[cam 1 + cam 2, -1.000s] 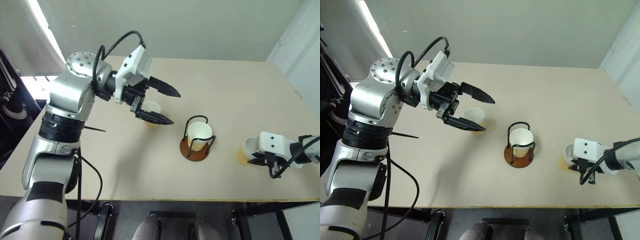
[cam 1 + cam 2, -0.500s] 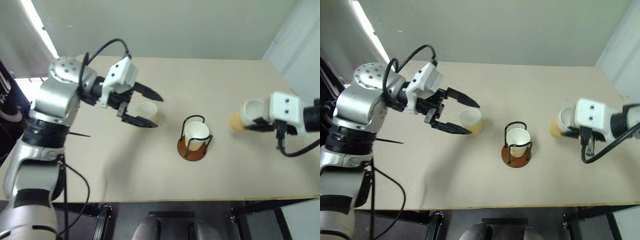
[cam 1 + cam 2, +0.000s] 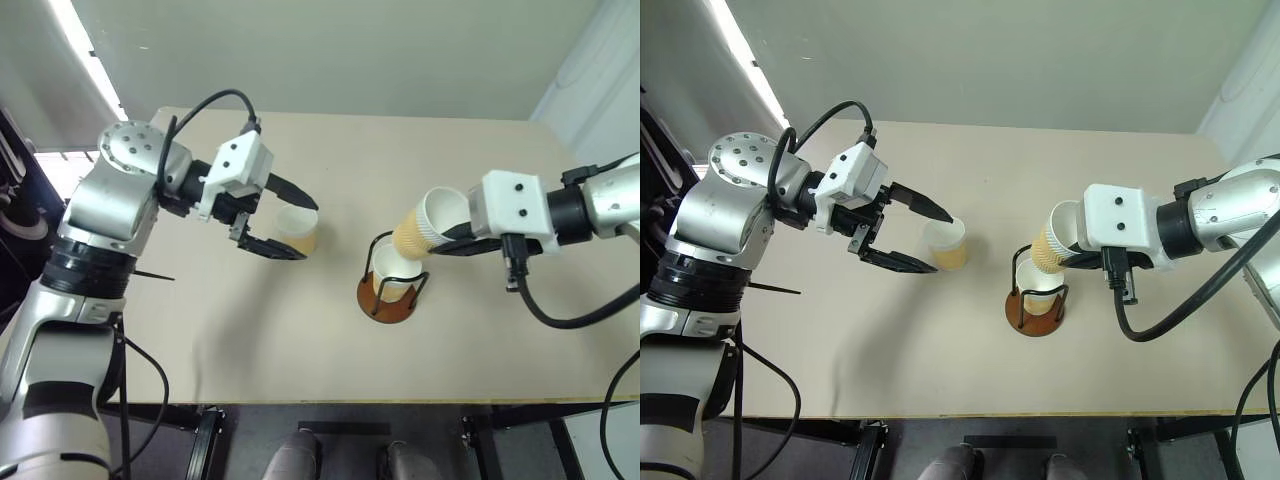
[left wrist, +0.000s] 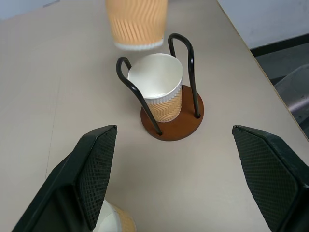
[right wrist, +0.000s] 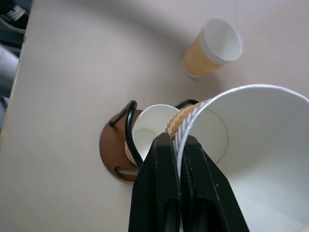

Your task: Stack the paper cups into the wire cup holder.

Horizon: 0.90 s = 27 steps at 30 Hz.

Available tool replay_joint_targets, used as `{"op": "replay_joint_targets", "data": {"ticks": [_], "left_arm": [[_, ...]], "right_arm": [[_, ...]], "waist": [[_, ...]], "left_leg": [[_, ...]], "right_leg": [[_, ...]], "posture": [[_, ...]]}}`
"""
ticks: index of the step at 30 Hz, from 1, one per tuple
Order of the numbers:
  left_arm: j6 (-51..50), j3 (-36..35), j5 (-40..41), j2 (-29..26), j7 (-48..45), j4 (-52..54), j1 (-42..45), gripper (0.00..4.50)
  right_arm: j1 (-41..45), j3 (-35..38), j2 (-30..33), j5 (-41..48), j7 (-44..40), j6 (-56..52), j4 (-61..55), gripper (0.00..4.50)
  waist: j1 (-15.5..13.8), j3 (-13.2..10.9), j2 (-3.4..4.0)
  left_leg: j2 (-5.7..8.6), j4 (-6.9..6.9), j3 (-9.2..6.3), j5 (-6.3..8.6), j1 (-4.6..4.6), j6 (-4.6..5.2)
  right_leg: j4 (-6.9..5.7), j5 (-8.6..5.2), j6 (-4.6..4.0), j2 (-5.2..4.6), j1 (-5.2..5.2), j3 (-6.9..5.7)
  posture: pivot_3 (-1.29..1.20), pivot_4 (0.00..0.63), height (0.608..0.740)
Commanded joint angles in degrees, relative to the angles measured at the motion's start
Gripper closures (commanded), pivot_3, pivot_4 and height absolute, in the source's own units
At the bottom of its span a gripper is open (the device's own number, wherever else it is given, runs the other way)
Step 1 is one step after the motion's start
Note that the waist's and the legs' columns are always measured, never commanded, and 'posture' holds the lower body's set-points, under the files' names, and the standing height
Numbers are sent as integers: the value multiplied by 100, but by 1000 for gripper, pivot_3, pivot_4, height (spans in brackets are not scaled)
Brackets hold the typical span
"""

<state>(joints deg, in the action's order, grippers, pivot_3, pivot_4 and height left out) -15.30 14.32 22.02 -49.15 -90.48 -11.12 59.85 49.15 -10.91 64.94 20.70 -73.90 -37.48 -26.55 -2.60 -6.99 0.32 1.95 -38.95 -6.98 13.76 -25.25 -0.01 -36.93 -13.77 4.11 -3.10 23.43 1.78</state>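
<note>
Your right gripper point(image 5: 175, 159) has its two black fingers pinched together on the rim wall of one paper cup point(image 3: 428, 226), one finger inside the cup and one outside. The held cup hangs tilted in the air, its tan base pointing down toward the wire cup holder point(image 3: 391, 290), which sits just below and slightly ahead of the fingertips. From your right wrist view the holder's reddish-brown disc lies past the fingers, with a second cup point(image 4: 157, 87) standing upright inside its black wire loops. The held cup's base is above that seated cup and apart from it, not yet between the wires.

Your left gripper point(image 3: 288, 217) has its fingers spread wide and grips nothing. The third cup point(image 3: 946, 243) stands upright on the table point(image 3: 480, 170) below those two raised fingers, partly hidden by the left one in your left wrist view; whether either finger touches it you cannot tell. Seen along your left fingers, the holder lies straight ahead, well apart from them.
</note>
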Motion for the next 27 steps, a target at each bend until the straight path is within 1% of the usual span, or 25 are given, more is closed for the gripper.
{"op": "replay_joint_targets", "data": {"ticks": [1, 8, 19, 22, 23, 27], "left_arm": [[16, -220, -7, -25, -178, 139, 8, 390], [-13, -228, 1, -1, -147, 171, -4, 390], [-47, -230, 0, 56, -105, 218, -16, 390], [-65, -239, 9, 54, -98, 244, -25, 390], [-66, -241, 6, 57, -94, 243, -25, 390], [-73, -242, -3, 72, -84, 237, -24, 390]], "right_arm": [[163, -60, -44, -207, -65, 174, 48, 4484], [44, -229, -192, -421, -175, 332, 71, 4484], [-50, -265, -320, -442, -242, 288, -27, 4484], [-54, -244, -356, -417, -237, 248, -46, 3944], [-50, -239, -370, -408, -230, 235, -49, 3673], [-10, -197, -468, -356, -167, 141, -54, 2216]], "waist": [[1, 0, 0], [4, 0, 0], [5, 0, 0], [4, 0, 0], [4, 0, 0], [6, 0, 0]], "left_leg": [[0, 0, 0, 0, 0, 0], [0, 1, 1, 0, 0, -1], [0, 2, 1, 1, -1, -2], [0, 2, 1, 1, -1, -2], [0, 2, 1, 1, -1, -2], [0, 2, 1, 1, 0, -3]], "right_leg": [[0, 0, 0, 0, 0, 0], [-1, 0, -3, 0, 2, 0], [-1, 0, -4, 0, 2, 0], [-1, 0, -4, 0, 2, 0], [-1, 0, -4, 0, 2, 0], [-1, 0, -4, 0, 2, 0]], "posture": [[0, 150, 740], [0, 150, 740], [0, 150, 740], [0, 150, 740], [0, 150, 740], [0, 150, 740]]}}
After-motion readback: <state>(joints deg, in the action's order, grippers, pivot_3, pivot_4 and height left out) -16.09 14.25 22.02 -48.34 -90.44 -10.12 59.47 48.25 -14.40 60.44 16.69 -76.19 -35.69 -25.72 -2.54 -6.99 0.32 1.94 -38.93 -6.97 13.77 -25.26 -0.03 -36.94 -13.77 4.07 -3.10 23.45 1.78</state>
